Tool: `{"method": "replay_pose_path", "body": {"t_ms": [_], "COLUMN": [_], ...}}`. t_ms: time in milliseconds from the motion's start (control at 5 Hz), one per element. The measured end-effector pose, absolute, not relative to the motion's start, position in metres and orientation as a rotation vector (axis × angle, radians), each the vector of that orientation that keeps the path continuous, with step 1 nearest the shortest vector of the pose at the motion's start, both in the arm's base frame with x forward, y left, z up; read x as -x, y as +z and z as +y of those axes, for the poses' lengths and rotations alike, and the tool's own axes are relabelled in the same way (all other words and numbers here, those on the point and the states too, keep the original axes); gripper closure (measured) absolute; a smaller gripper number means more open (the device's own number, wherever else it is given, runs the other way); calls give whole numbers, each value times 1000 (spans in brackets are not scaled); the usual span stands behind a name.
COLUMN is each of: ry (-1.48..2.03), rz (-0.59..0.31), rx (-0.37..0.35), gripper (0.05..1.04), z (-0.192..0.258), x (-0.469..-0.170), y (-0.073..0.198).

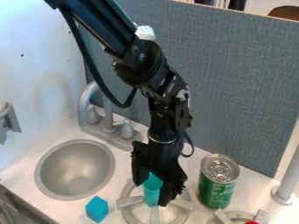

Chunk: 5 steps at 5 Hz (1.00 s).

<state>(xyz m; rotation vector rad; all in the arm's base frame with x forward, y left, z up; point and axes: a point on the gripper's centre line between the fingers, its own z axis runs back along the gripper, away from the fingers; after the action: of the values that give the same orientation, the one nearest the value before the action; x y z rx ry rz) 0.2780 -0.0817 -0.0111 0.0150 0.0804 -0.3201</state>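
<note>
Two fingers of the black gripper are closed around a teal cup, one on each side, at the near grey burner; whether the cup's base touches it, I cannot tell. Just right of that burner stands a green can, upright, crowding that side. A blue block lies to the left, near the round sink. Behind rise the faucet and a grey partition.
</note>
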Motion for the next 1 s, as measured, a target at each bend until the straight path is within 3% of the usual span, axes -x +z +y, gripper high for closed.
{"method": "replay_pose_path", "body": {"t_ms": [200, 400, 600, 1000], "ry": [-320, -309, -296, -276], "rz": [111, 79, 72, 130], "rx": [-19, -16, -56, -203], "gripper": [83, 83, 83, 83], "z": [-80, -84, -82, -82], "x": [-274, -285, -296, -303], "y": [-20, -15, -20, -47]}}
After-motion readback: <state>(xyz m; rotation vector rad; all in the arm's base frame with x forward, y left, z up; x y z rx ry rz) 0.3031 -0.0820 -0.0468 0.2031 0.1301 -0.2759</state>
